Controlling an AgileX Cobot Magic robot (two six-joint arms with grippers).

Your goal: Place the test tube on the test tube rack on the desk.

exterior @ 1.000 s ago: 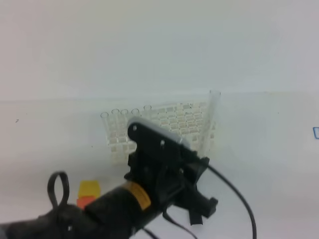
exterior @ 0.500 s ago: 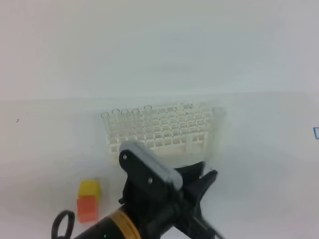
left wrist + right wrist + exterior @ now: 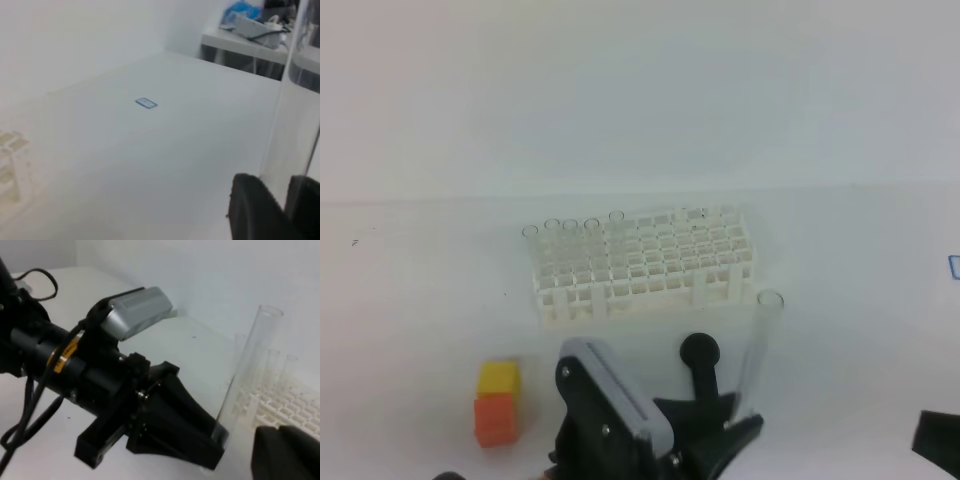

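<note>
My left gripper is at the bottom of the exterior view, shut on the lower end of a clear test tube. The tube stands nearly upright, in front of and to the right of the white test tube rack, apart from it. In the right wrist view the tube rises from the left gripper. In the left wrist view the tube runs up between the black fingers. My right gripper shows only as a dark corner; its jaws are unclear.
Several other clear tubes stand in the rack's back left holes. A yellow block just behind an orange block sits on the white desk at the front left. A small blue mark lies at the right edge.
My left arm has drawn back toward the front edge. It carried the tube from the rack's right end to a spot in front of the rack. The right gripper's corner has come into view.
</note>
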